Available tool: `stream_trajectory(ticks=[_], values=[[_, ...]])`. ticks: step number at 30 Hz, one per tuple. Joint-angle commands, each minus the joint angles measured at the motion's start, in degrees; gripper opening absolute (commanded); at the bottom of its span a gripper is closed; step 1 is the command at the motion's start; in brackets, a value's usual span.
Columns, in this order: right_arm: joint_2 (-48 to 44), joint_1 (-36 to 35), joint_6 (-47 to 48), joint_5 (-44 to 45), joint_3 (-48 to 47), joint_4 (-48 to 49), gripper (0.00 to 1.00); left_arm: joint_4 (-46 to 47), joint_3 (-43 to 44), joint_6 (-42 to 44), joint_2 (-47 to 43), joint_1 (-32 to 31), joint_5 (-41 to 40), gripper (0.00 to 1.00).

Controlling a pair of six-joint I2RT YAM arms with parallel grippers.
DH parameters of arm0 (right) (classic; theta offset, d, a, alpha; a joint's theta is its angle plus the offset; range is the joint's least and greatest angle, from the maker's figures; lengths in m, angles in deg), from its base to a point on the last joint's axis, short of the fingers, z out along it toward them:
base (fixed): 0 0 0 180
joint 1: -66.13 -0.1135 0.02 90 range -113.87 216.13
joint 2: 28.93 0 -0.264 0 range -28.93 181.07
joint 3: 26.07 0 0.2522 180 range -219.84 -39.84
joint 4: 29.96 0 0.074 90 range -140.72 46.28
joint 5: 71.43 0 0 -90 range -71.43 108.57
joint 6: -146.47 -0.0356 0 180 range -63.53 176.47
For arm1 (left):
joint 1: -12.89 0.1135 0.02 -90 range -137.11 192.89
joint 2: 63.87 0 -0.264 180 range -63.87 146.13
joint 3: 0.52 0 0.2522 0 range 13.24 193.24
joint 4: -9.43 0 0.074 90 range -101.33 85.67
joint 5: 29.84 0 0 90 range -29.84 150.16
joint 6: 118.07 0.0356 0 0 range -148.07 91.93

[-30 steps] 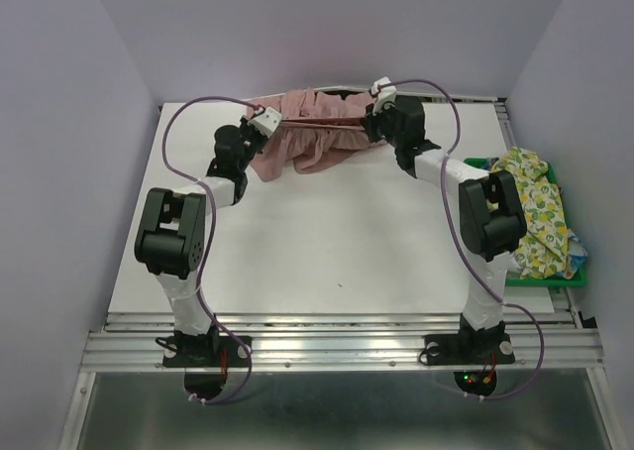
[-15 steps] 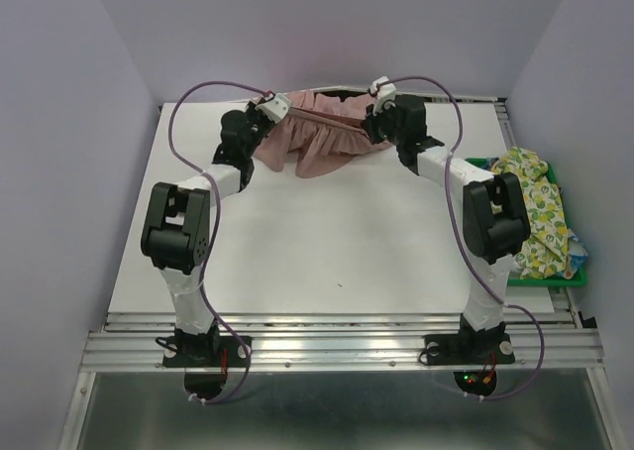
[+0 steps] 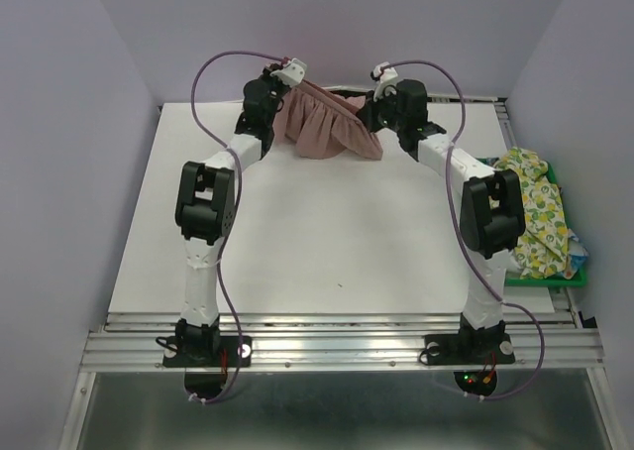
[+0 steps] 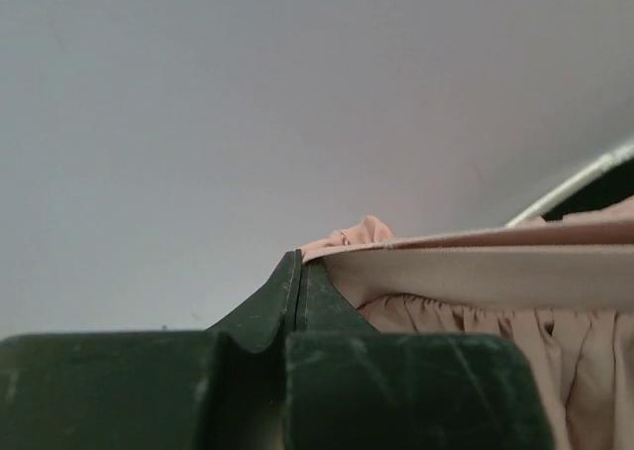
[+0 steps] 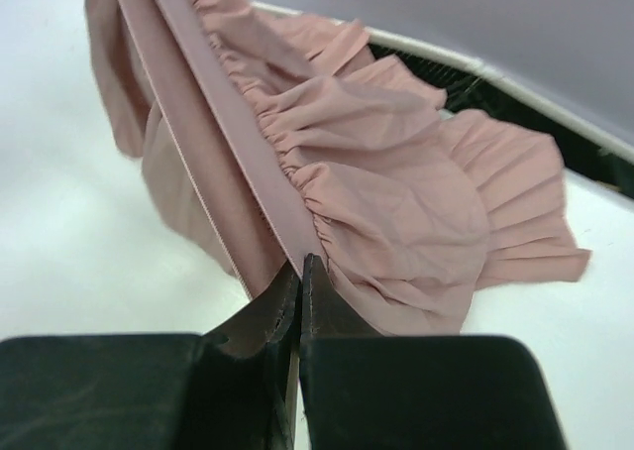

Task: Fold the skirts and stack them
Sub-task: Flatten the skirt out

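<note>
A dusty pink gathered skirt (image 3: pixel 327 125) hangs stretched by its waistband between both grippers, above the far edge of the white table (image 3: pixel 317 232). My left gripper (image 3: pixel 293 81) is shut on the waistband's left end; the pink band (image 4: pixel 475 272) runs off to the right in the left wrist view from that gripper (image 4: pixel 300 264). At the right end my right gripper (image 3: pixel 369 111) pinches the band, shut on it. The right wrist view shows the gathers (image 5: pixel 376 163) fanning away from the closed tips of this gripper (image 5: pixel 302 264).
A green basket (image 3: pixel 555 272) at the table's right edge holds a yellow and white patterned garment (image 3: pixel 535 207). The back wall stands close behind the skirt. A metal rail (image 3: pixel 337 326) runs along the near edge.
My left gripper has risen and moved toward the back wall with its end of the skirt. The left end rose most, and the skirt now hangs free below a taut waistband.
</note>
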Motion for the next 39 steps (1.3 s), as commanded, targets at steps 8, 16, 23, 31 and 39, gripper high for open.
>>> stream_trajectory(ticks=[8, 16, 23, 31, 39], values=[[-0.8, -3.8, -3.0, -0.5, 12.6, -3.7, 0.01, 7.4, -11.3, -1.7, -8.6, 1.4, -4.5, 0.0], [-2.7, -4.4, -5.4, 0.3, 17.0, -4.0, 0.01, 11.6, -38.5, -3.0, -26.2, 1.5, 1.6, 0.0], [-8.2, -4.4, 1.5, -4.7, 19.5, -10.5, 0.01, 10.9, -56.1, 0.9, -38.8, 1.8, 5.5, 0.0], [-12.4, -5.5, 14.6, -8.0, 26.0, -22.3, 0.01, 0.8, -71.9, 6.1, -50.6, 0.4, 12.6, 0.0], [-22.1, -7.6, 23.7, -5.4, 38.7, -25.5, 0.01, -26.6, -83.1, 25.7, -76.4, -3.9, 25.8, 0.02]])
